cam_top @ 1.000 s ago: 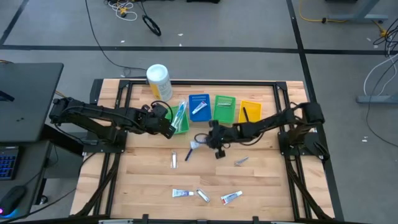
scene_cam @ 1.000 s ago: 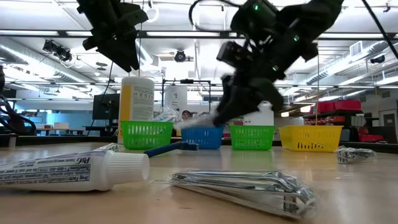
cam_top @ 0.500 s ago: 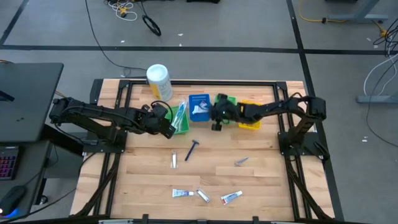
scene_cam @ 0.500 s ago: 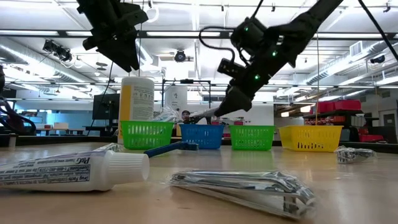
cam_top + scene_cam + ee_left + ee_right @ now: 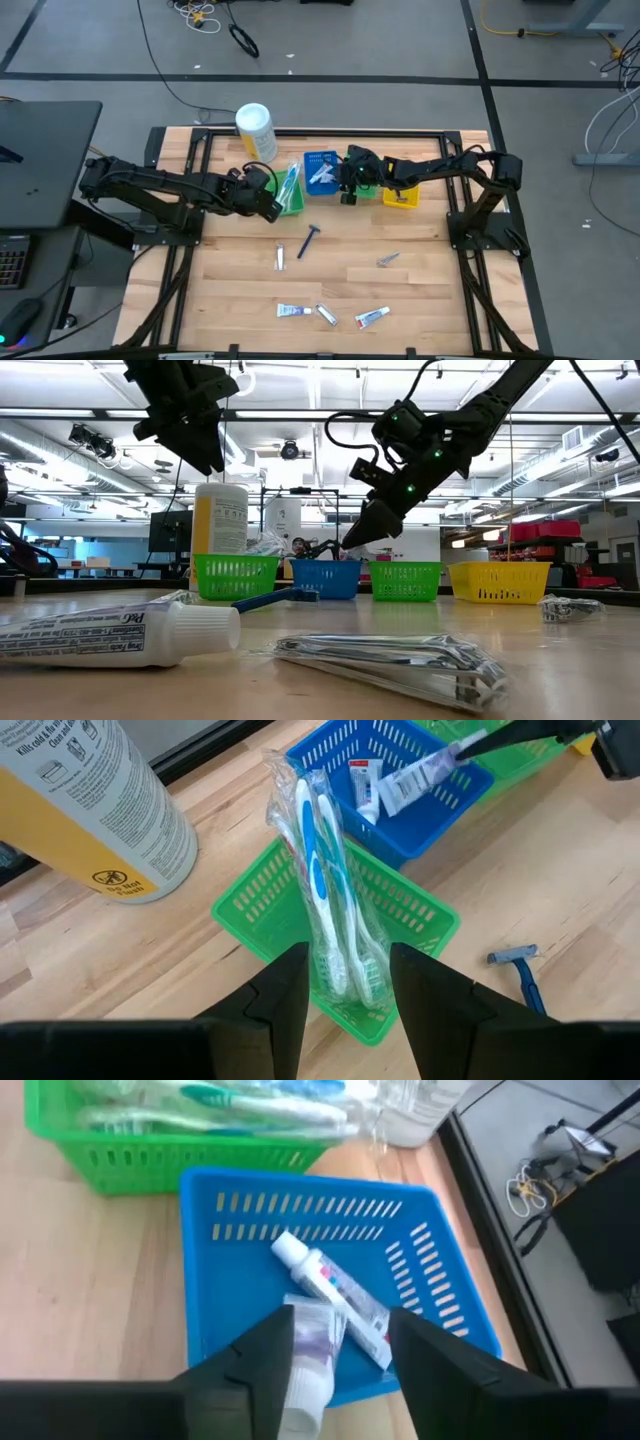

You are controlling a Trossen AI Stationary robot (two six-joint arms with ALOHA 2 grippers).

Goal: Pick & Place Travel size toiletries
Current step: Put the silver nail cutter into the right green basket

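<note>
Right gripper [image 5: 335, 1370]: over blue bin [image 5: 455, 1320], fingers spread, toothpaste tube [image 5: 305, 1355] between them.
Left gripper [image 5: 348, 995]: fingers parted, empty, above green bin [image 5: 420, 915].

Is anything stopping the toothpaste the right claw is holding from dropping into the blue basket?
Nothing visible does. The right gripper holds the toothpaste tube right above the blue basket, whose top is open. One other tube already lies inside, with bare floor beside it.

White canister [image 5: 254, 131] behind green [image 5: 292, 203], blue [image 5: 320, 161], yellow [image 5: 403, 197] bins.
</note>
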